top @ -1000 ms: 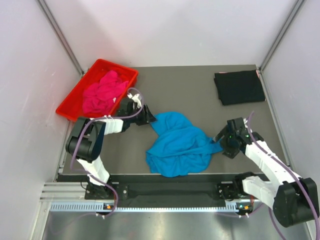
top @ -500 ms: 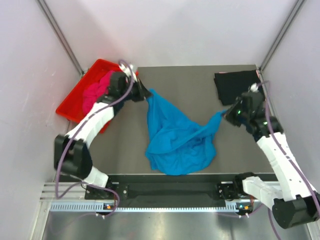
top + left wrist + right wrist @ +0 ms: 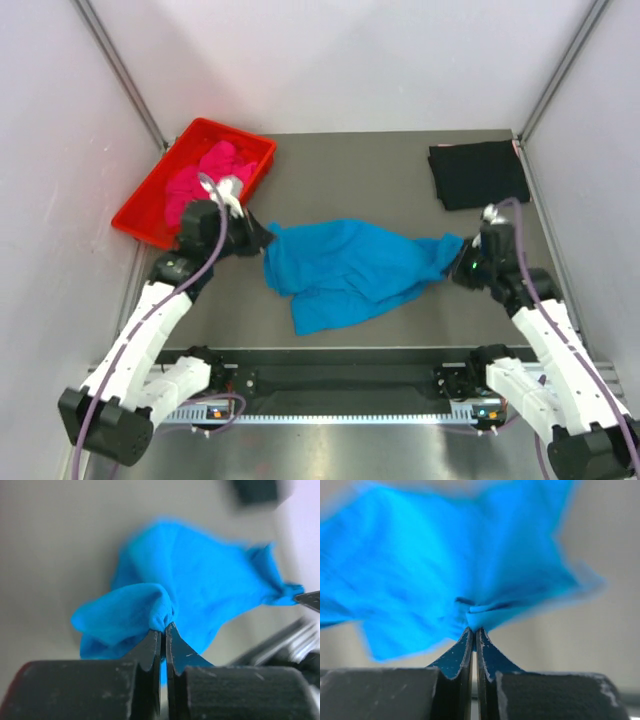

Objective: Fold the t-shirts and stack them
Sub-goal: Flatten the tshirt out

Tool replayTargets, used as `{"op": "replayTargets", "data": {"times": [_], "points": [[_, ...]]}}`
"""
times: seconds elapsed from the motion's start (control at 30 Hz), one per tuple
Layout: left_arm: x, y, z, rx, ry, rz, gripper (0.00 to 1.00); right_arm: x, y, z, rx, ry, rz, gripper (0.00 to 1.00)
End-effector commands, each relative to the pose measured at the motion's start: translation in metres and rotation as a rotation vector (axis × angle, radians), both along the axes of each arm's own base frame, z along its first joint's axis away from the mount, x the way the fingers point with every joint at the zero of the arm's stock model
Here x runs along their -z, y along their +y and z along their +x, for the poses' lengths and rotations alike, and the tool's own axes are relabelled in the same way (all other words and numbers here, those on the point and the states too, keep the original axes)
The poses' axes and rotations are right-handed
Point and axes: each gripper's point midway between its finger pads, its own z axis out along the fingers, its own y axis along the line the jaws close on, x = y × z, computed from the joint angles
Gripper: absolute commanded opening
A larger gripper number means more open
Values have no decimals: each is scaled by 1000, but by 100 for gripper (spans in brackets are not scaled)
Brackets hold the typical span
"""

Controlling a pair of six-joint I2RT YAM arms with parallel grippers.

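Over the middle of the tabletop [image 3: 370,170], held the turquoise t-shirt [image 3: 345,270] stretched from 9 to 3 o'clock, pinched tight by left claw [image 3: 264,240] and right claw [image 3: 453,259] alike; risked losing a thin bunched corner, or dragging cloth crooked, if pulled harder apart.

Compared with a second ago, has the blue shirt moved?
Yes. The blue t-shirt has been pulled wider, its left end now nearer the red tray.

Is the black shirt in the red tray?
No, the black shirt lies on the table at far right; the red tray holds the pink shirt.
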Motion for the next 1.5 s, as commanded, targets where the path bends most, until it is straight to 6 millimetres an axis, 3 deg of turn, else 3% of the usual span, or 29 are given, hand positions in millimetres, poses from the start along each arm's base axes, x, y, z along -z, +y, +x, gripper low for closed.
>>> {"op": "replayTargets", "data": {"times": [0.0,0.17,0.3,0.43,0.47,0.5,0.57,0.6,0.63,0.67,0.7,0.73,0.8,0.87,0.93,0.97,1.0,1.03,1.07,1.1,1.2,1.27,1.37,1.4,1.47], "points": [[68,1,-25,9,220,19,0,61,-7,-35,-2,153,-21,0],[91,6,-28,-15,281,42,0,96,0,-52,51,210,66,4],[98,12,-16,-53,283,88,0,92,0,-41,61,177,66,0],[92,10,15,-80,280,112,0,58,6,-12,45,88,77,0],[89,8,22,-80,275,118,0,40,6,-1,50,44,78,0],[74,6,35,-87,241,113,0,37,6,9,55,38,72,0],[84,9,57,-125,259,157,0,23,10,22,39,5,77,0],[73,11,73,-154,234,160,0,25,14,31,26,9,82,0],[90,13,84,-175,281,185,0,25,17,35,-5,3,77,0],[93,14,93,-189,296,187,0,23,26,37,-57,1,98,0],[80,17,109,-200,287,165,0,28,30,40,-83,19,97,1],[99,19,114,-198,362,181,0,31,32,39,-115,25,82,1],[105,28,126,-219,403,185,0,48,28,30,-111,103,56,0],[114,28,138,-202,448,183,0,78,32,0,-135,239,75,0],[121,30,146,-195,482,197,0,96,36,-22,-151,329,96,4],[126,33,143,-187,501,222,0,107,31,-40,-141,408,80,11],[127,33,144,-183,502,229,2,108,27,-46,-136,428,62,25],[128,32,142,-173,510,231,9,107,23,-48,-124,436,43,31],[127,32,140,-154,505,238,18,101,17,-49,-106,434,13,35],[128,31,135,-138,505,247,35,93,15,-45,-95,412,2,41],[111,40,129,-137,449,304,47,63,5,-25,7,346,-23,50],[93,44,124,-134,392,335,48,48,-2,-9,76,302,-41,53],[75,42,111,-156,301,428,50,52,-11,4,176,315,-61,55],[80,28,100,-117,297,433,50,60,-11,6,191,343,-64,56],[69,9,90,-77,266,338,50,75,-14,5,244,393,-44,55]]}}
